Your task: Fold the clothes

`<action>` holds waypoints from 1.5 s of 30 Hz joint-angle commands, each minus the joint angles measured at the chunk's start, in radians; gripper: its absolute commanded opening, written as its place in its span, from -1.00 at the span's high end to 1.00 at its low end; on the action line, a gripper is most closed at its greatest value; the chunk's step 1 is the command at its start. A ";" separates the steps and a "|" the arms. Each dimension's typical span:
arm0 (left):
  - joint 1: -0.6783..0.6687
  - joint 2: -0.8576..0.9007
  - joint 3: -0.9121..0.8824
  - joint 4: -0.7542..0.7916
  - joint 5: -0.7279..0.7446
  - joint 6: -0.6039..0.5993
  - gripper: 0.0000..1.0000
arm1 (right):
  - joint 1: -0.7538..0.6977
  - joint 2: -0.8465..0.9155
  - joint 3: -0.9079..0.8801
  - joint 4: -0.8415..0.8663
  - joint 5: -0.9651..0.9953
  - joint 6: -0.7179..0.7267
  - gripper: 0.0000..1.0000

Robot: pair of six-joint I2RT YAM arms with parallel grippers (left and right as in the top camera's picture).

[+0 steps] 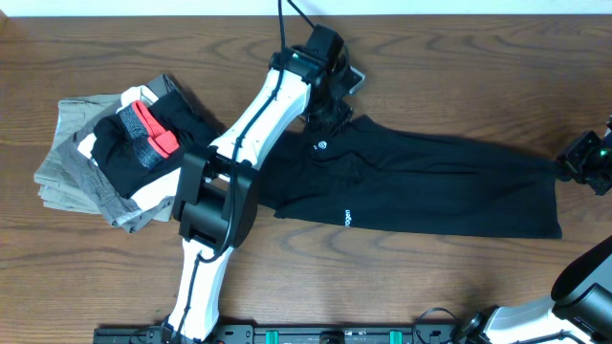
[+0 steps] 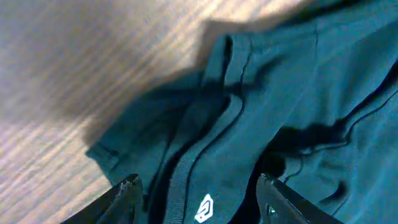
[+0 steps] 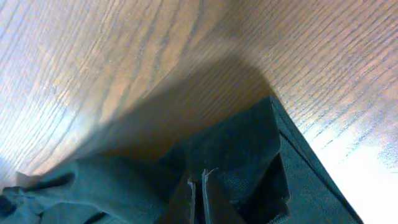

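The black T-shirt (image 1: 430,182) lies in a long band across the middle of the table, folded lengthwise. Small white prints show near its left end (image 1: 322,145). My left gripper (image 1: 330,110) is open over the shirt's back edge, some way in from its left end. In the left wrist view its fingers (image 2: 196,186) straddle the collar fabric (image 2: 280,81) and a white logo (image 2: 205,208). My right gripper (image 1: 583,158) is at the shirt's right end. In the right wrist view its fingers (image 3: 200,177) are shut on a fold of the black fabric (image 3: 249,149).
A stack of folded gray and white garments (image 1: 76,158) sits at the left, with a smaller black piece bearing a red patch (image 1: 153,129) on top. The left arm reaches diagonally over the shirt's left end. Wooden tabletop (image 1: 459,76) surrounds the shirt.
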 commanded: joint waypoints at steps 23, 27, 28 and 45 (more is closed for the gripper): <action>-0.008 -0.101 -0.034 -0.021 -0.120 0.037 0.88 | -0.006 -0.027 0.011 0.011 -0.011 -0.018 0.98; -0.008 -0.143 -0.034 -0.047 -0.130 0.038 0.87 | -0.006 -0.027 0.011 0.014 -0.011 -0.018 0.97; -0.008 -0.142 -0.035 -0.050 -0.130 0.037 0.66 | -0.006 -0.027 0.011 0.014 -0.011 -0.018 0.97; -0.006 0.021 -0.069 -0.023 -0.130 0.038 0.00 | -0.006 -0.027 0.011 0.012 -0.011 -0.018 0.97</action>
